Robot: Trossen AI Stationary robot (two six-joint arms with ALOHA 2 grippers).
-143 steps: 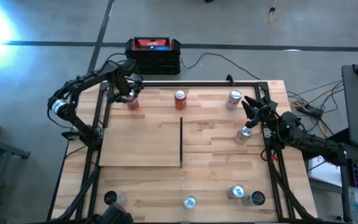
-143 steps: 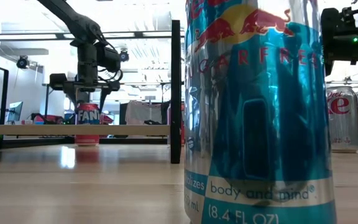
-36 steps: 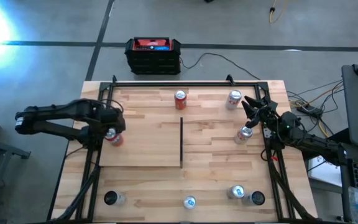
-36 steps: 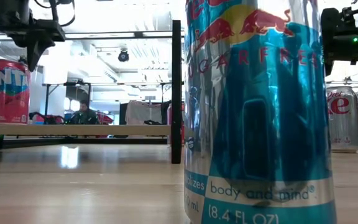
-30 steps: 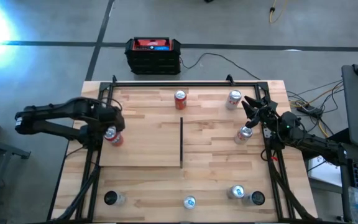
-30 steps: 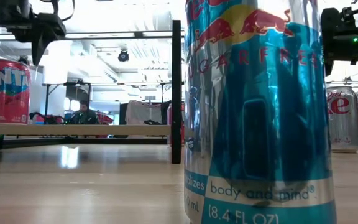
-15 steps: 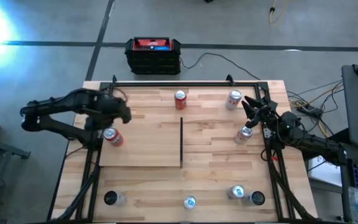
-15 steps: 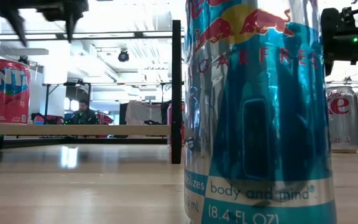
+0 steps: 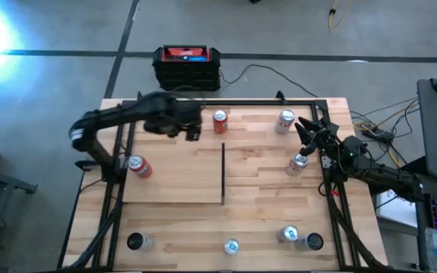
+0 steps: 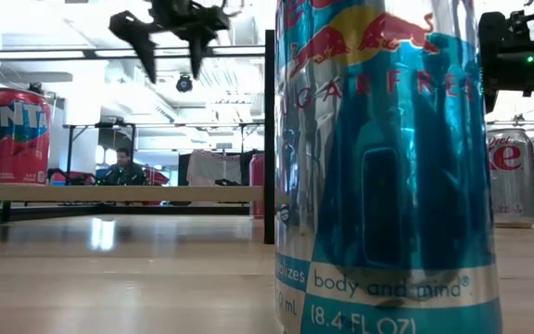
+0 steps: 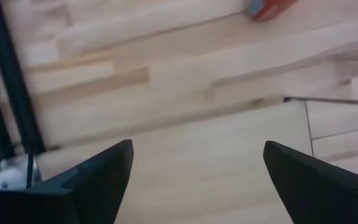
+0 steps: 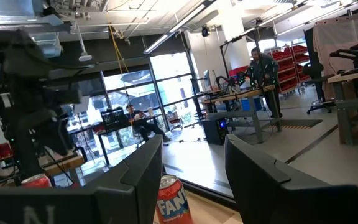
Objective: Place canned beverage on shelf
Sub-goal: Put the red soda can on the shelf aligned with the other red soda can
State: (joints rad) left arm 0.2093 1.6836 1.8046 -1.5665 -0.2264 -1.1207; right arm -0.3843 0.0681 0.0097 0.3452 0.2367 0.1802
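A red Fanta can (image 9: 136, 165) stands upright on the left edge of the shelf (image 9: 173, 173), a pale board with a black upright bar (image 9: 222, 173). In the low view the can (image 10: 14, 134) stands on the board (image 10: 109, 193). My left gripper (image 9: 190, 127) is open and empty, high above the table (image 10: 170, 42), beyond the shelf's far edge and next to a second red can (image 9: 219, 120). Its fingers show wide apart in the left wrist view (image 11: 197, 177). My right gripper (image 9: 308, 131) is open and empty at the table's right, above a silver can (image 9: 300, 161).
A silver can (image 9: 285, 120) stands at the far right. Several cans stand along the near edge (image 9: 231, 246), (image 9: 288, 233), (image 9: 135, 241). A tall blue can (image 10: 387, 167) fills the low view. A black frame (image 9: 226, 100) edges the table. People show in the room beyond (image 12: 263, 68).
My left gripper has risen from the Fanta can on the shelf's left edge, then swung toward the table's far edge and to the right, toward the second red can. The Fanta can has stayed upright on the shelf.
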